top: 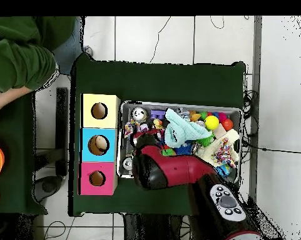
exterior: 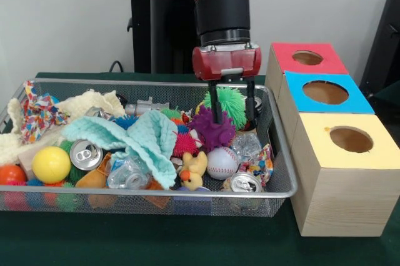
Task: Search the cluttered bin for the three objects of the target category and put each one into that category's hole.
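We see the front view evenly and softly lit, with no hard shadows; the wall (exterior: 62,22) behind is a flat pale grey. A dim shadow lies on the green worktop (exterior: 150,241) under the wire bin (exterior: 284,172). Small bright glints sit on the can tops (exterior: 85,153) and on the crinkled clear plastic (exterior: 128,175). The yellow ball (exterior: 51,164) carries a soft highlight on its upper side, so light falls from above. The box holes (exterior: 351,139) are shaded inside. Focus is fair across the bin, edges slightly soft. In the overhead view, the floor (top: 278,81) is washed out to near white, while the worktop reads very dark.
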